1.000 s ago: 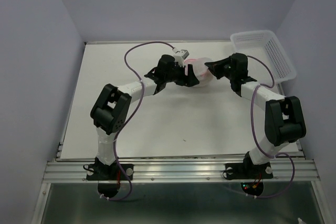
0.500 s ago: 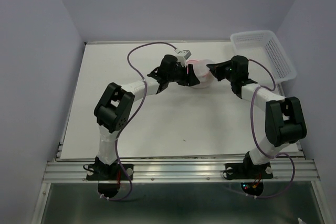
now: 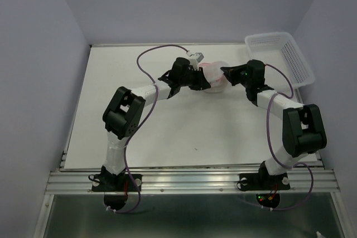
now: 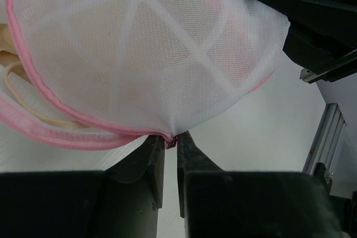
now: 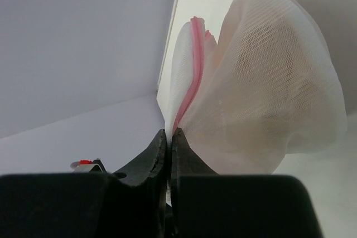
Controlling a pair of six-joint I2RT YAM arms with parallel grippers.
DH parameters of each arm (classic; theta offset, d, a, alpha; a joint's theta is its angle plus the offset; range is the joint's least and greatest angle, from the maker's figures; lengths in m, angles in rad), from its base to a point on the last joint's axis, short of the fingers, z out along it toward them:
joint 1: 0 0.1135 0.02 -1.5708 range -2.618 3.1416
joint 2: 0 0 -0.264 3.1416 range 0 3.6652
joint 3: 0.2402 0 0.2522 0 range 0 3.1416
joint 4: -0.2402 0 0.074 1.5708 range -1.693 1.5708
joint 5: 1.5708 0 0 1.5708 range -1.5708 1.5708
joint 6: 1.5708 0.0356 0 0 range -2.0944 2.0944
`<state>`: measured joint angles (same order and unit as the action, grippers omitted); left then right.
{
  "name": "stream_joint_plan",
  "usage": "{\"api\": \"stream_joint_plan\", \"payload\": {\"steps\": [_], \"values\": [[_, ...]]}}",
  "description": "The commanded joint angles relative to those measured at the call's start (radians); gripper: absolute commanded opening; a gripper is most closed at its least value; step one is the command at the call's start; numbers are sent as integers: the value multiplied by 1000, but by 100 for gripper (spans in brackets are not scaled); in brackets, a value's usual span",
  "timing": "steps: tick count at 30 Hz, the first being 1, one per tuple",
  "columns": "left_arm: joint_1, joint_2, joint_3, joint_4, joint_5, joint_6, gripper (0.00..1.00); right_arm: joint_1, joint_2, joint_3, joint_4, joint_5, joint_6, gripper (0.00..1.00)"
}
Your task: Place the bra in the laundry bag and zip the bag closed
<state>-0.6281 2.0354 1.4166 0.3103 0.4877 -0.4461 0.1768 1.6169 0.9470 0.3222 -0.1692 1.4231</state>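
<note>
The laundry bag (image 3: 215,76), a white mesh pouch with a pink zipper band, hangs between both grippers above the far middle of the table. In the left wrist view the bag (image 4: 150,54) fills the upper part of the frame. The peach-beige bra (image 4: 5,54) shows at its open left edge and faintly through the mesh. My left gripper (image 4: 170,142) (image 3: 205,81) is narrowed onto the small pink zipper pull at the end of the band. My right gripper (image 5: 169,133) (image 3: 224,72) is shut on the bag's (image 5: 268,98) rim beside the zipper.
A rigid white slotted basket (image 3: 281,54) stands at the table's far right corner. The white table (image 3: 167,132) lies between the arms and the near rail. The right arm's black body (image 4: 312,15) sits close behind the bag in the left wrist view.
The left jaws have narrowed onto the zipper pull, and the left arm has edged toward the far side. The right gripper has kept its hold on the bag.
</note>
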Motion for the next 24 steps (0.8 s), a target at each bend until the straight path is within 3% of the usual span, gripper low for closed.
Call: {"api": "stream_joint_plan", "payload": {"steps": [1, 3, 14, 24], "values": [[-10, -41, 41, 64, 3, 12, 11, 10, -29, -5, 40, 5, 16, 1], [-9, -49, 38, 46, -9, 20, 0, 10, -23, -1, 40, 3, 13, 1], [13, -198, -172, -8, -176, 89, 0, -34, -84, 41, -24, 112, -127, 1], [62, -247, -260, -62, -201, 124, 0, -135, -31, 78, -57, -3, -282, 1]]}}
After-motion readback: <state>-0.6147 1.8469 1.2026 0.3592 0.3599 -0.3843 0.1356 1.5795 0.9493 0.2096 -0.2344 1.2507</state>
